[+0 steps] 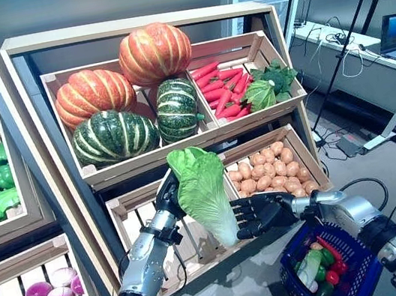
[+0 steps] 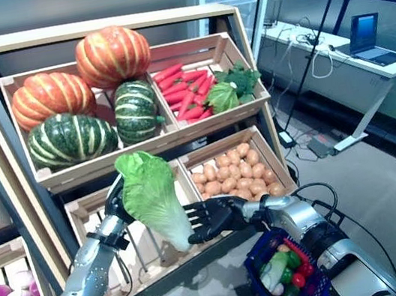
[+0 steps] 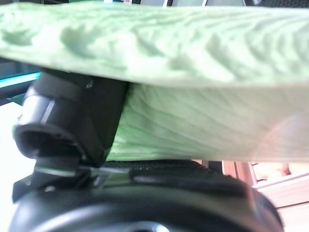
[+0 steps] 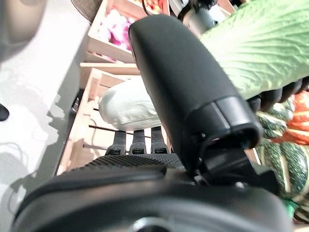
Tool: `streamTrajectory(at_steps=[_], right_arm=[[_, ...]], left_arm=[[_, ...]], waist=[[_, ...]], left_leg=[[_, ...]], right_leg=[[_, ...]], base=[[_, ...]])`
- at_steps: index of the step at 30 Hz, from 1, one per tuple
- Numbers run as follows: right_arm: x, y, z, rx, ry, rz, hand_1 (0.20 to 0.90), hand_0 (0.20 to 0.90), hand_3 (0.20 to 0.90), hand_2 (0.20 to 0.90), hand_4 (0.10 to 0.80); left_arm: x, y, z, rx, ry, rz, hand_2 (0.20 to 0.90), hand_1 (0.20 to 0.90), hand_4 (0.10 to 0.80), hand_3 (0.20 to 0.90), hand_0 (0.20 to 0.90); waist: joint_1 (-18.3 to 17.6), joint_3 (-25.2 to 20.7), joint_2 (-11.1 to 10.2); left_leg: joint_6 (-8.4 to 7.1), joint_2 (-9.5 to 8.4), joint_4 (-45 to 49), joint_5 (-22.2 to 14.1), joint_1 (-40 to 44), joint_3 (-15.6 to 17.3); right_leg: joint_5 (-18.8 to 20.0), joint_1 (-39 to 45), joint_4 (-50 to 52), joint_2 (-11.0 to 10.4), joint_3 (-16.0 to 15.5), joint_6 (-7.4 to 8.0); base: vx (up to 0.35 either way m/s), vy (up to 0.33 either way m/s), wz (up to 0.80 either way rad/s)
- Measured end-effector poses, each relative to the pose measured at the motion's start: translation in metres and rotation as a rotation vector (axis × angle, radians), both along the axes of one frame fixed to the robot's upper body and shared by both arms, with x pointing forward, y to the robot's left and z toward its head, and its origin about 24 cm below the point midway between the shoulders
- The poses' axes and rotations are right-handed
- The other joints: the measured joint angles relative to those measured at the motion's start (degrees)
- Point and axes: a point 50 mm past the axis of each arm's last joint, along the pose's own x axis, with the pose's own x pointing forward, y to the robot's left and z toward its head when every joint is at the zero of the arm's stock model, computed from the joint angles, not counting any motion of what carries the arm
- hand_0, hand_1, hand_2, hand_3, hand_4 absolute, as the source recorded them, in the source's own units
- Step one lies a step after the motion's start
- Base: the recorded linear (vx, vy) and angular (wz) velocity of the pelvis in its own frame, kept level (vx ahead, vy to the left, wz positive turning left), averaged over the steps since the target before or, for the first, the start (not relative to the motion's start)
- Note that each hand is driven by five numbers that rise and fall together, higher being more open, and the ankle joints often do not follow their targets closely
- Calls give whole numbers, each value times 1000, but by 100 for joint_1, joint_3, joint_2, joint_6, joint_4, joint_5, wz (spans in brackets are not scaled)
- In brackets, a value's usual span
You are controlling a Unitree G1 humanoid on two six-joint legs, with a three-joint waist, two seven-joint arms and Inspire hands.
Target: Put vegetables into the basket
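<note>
Fingers of the left hand (image 1: 169, 196) curl round the upper part of the cabbage (image 1: 203, 189), holding it in the air before the shelf, while the right hand (image 1: 258, 214) is open beside its pale lower end with straight fingers. It looks light, leafy and soft, apt to crush or tear at the leaf edges, so the firm white base seems the safer hold. Just below to the right hangs the blue basket (image 1: 355, 271), already part full. Behind stand wooden crates (image 1: 253, 44) of pumpkins (image 1: 154, 52), carrots (image 1: 220, 87) and potatoes (image 1: 268, 167); a desk with a laptop (image 1: 394, 32) stands well apart
</note>
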Motion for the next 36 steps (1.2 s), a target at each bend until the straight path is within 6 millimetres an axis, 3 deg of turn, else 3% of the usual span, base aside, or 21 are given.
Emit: streamTrajectory(at_steps=[12, 19, 29, 36], right_arm=[[-2, -4, 1, 42, 42, -15, 900, 900, 900, 900, 800], [-1, 6, -2, 48, 41, -31, 900, 900, 900, 900, 800], [-8, 26, -29, 62, 157, -95, 900, 900, 900, 900, 800], [-12, 25, -38, 81, 218, -128, 900, 900, 900, 900, 800]], left_arm=[[0, 3, 2, -32, -3, 0, 300, 300, 400, 300, 300], [0, -1, 0, -74, 9, 7, 300, 300, 400, 300, 300], [-6, -22, -10, -77, 52, -50, 300, 300, 400, 300, 300], [-8, -25, -13, -75, 77, -71, 300, 300, 400, 300, 300]], waist=[[24, -44, 62], [28, -85, 79], [133, -102, 74], [154, -107, 74]], left_leg=[[4, -4, 0, 9, -2, -25], [4, -4, 0, 11, -7, -28], [7, -10, 0, 18, -8, -64], [9, -11, 0, 33, -14, -80]], right_leg=[[0, 10, -1, -1, 4, 0], [0, 7, 0, 0, 4, 0], [-1, 27, -1, -2, -4, -1], [-2, 28, -2, -2, -3, -2]], base=[[-19, -3, 1], [0, 0, 0], [2, 2, 1], [1, 1, 1]])
